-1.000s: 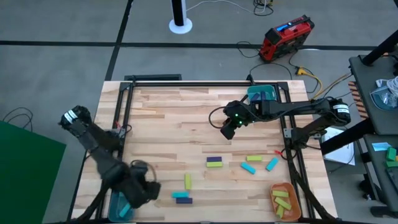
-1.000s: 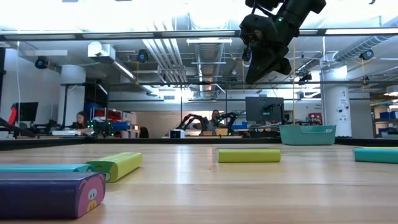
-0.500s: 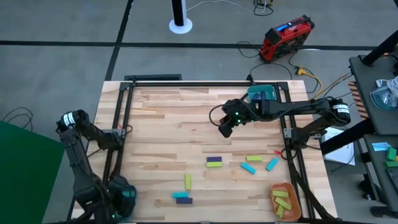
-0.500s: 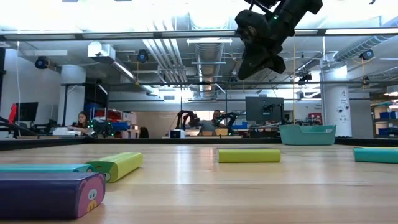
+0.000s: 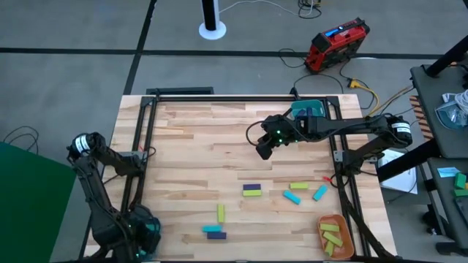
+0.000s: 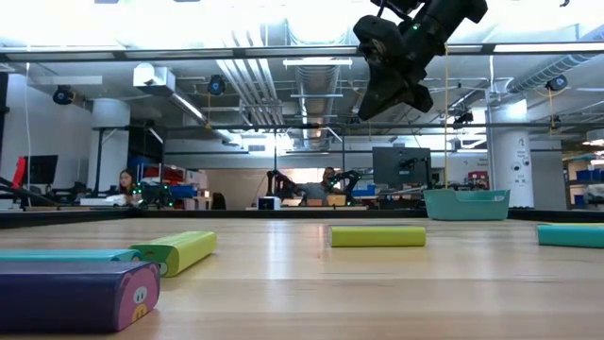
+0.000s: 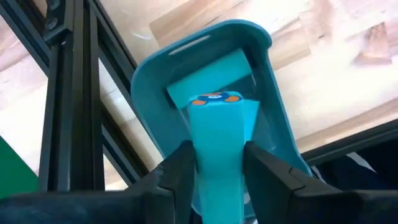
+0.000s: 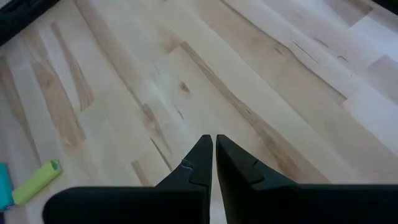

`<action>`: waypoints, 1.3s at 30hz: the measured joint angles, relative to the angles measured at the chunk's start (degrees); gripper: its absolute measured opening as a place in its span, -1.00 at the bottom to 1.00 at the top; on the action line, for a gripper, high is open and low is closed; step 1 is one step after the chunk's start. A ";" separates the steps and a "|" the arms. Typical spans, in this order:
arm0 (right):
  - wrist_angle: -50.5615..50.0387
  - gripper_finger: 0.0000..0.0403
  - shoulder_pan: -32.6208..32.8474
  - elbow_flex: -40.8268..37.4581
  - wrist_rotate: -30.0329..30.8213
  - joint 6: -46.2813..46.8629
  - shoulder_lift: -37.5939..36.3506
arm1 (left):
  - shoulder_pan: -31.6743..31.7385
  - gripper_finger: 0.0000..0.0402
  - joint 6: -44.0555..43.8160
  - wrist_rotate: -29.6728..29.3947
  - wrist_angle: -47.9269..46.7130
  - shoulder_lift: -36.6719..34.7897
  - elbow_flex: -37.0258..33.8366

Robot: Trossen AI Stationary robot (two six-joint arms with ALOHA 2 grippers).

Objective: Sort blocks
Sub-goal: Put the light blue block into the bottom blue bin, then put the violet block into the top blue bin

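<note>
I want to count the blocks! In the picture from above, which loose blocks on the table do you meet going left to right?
Cyan-and-purple stacked pair → upright yellow-green bar → purple block topped with yellow-green → cyan block → yellow-green block → tilted cyan block.

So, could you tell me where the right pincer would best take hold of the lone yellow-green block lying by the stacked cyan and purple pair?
The yellow-green block lies flat, its long axis running front to back. Probably best for the right pincer to come straight down and close across the narrow width at mid-length, well clear of the stacked pair.

Loose blocks (image 5: pixel 252 190) on table's (image 5: pixel 197 146) near half, filled bowl (image 5: pixel 335 235) at its near-right corner.
</note>
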 joint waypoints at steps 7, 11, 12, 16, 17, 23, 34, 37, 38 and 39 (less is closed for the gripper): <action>0.02 -0.94 0.00 0.00 -0.02 0.06 0.00 | 0.00 -0.30 -0.02 0.09 0.09 -0.09 -0.29; 0.00 -0.94 0.00 0.00 -0.02 0.50 0.00 | 0.18 -0.28 0.00 -0.11 -0.05 -0.72 0.43; 0.00 -0.94 0.00 0.00 -0.02 0.52 0.02 | 0.35 -0.28 0.03 -0.43 -0.09 -1.06 0.82; 0.00 -0.94 0.00 0.00 -0.04 1.45 0.00 | 1.87 -0.29 1.48 -4.60 -0.67 -2.42 2.49; 0.00 -0.94 0.00 0.00 -0.07 2.21 0.01 | 2.52 -0.30 2.39 -6.16 -0.72 -2.95 2.89; -0.03 -0.94 0.02 0.00 -0.28 4.69 0.02 | 9.78 -0.30 12.43 -14.91 -3.00 -6.48 3.51; -0.17 -0.94 0.15 0.06 -7.31 9.76 0.00 | 29.35 -0.31 40.65 -28.87 -4.90 -13.47 0.26; -1.24 -0.94 0.48 1.60 -9.05 9.89 0.00 | 33.90 -0.34 47.72 -29.56 -1.90 -16.67 -2.24; -1.18 -0.94 0.72 2.35 -9.14 9.61 0.00 | 35.33 -0.35 50.24 -29.65 -0.41 -17.82 -3.23; -1.31 -0.94 0.96 3.26 -9.16 9.15 0.00 | 36.71 -0.36 52.87 -29.67 1.32 -18.88 -4.21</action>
